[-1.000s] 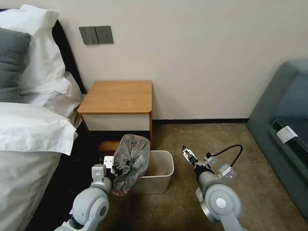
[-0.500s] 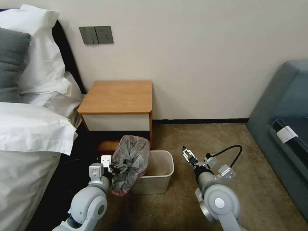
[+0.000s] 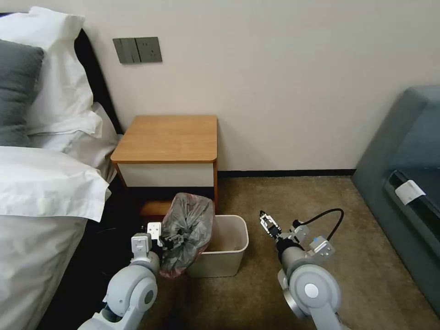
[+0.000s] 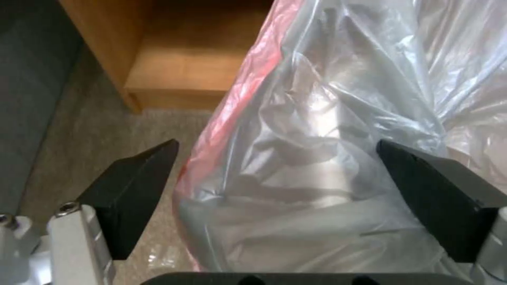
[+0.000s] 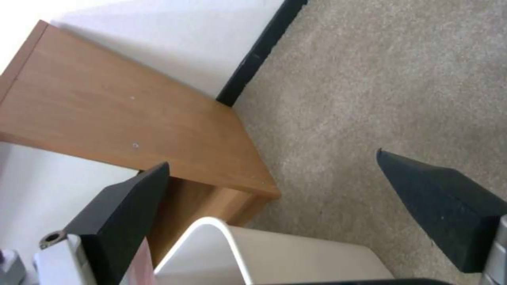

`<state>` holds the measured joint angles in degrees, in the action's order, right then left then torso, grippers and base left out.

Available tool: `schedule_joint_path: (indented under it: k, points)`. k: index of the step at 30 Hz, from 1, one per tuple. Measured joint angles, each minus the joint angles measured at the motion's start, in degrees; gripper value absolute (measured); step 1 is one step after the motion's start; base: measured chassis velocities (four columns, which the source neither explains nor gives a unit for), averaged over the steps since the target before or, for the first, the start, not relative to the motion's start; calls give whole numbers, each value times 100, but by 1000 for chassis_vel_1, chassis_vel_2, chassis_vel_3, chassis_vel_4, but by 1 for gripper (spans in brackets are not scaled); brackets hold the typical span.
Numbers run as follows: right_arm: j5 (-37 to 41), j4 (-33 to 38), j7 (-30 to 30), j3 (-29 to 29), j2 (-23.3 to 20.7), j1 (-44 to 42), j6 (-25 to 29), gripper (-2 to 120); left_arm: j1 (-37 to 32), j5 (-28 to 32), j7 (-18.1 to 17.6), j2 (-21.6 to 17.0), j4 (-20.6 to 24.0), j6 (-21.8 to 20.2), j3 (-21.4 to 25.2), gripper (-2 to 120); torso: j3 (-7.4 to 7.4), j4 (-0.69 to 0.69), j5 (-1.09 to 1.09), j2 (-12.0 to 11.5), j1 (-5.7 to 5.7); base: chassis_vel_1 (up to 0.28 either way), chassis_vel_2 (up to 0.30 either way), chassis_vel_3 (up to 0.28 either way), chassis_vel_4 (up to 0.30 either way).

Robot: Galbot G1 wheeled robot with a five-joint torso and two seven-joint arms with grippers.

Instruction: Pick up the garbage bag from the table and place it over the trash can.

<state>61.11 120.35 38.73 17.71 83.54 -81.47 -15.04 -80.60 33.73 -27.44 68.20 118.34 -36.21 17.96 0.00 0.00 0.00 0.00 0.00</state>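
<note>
Since half a second ago my left pincer (image 3: pixel 161 242) has shifted slightly back toward the trash can (image 3: pixel 229 256). The nightstand (image 3: pixel 168 137) stands beyond it against the wall. The garbage bag (image 3: pixel 188 229) drapes over the can's near-left rim, between my left pincer's spread fingers (image 4: pixel 134 190). My right pincer (image 3: pixel 266 222) hovers spread, right of the can.

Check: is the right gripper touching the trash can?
Apart. The head view shows a strip of bare carpet between the right gripper and the rim of the trash can.
</note>
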Motion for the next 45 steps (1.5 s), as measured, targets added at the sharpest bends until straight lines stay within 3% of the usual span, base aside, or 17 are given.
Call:
schedule_joint_path:
  k: [8,15,28,32,39,43,44,45]
  points:
    - [-52,-36,-5,5,-3,-1,30,100,38,76,-24,12,-35,-20,-50,90,0,0,0,0,0,0,0,0,0]
    - [-68,-51,-5,3,0,9,41,100,71,155,-59,4,-83,-48,-68,71,0,0,0,0,0,0,0,0,0]
    - [-162,-55,-17,35,-8,14,54,100,150,427,-171,36,-184,-64,-134,20,0,0,0,0,0,0,0,0,0]
    - [-194,-45,-64,55,-6,22,55,100,121,457,-173,36,-161,-20,-126,11,0,-1,0,0,0,0,0,0,0]
    - [-650,71,-917,115,-65,-16,-70,100,-246,279,236,11,18,739,107,10,0,0,0,0,0,0,0,0,0]
    - [-1382,92,-2418,121,-201,-80,-285,100,-772,-215,921,17,188,1655,399,10,0,0,0,0,0,0,0,0,0]
    - [-1382,92,-2418,121,-201,-80,-285,100,-772,-215,921,17,188,1655,399,10,0,0,0,0,0,0,0,0,0]
    - [-1459,109,-2810,122,-248,-72,-357,100,-878,-331,1075,37,216,1871,457,10,0,0,0,0,0,0,0,0,0]
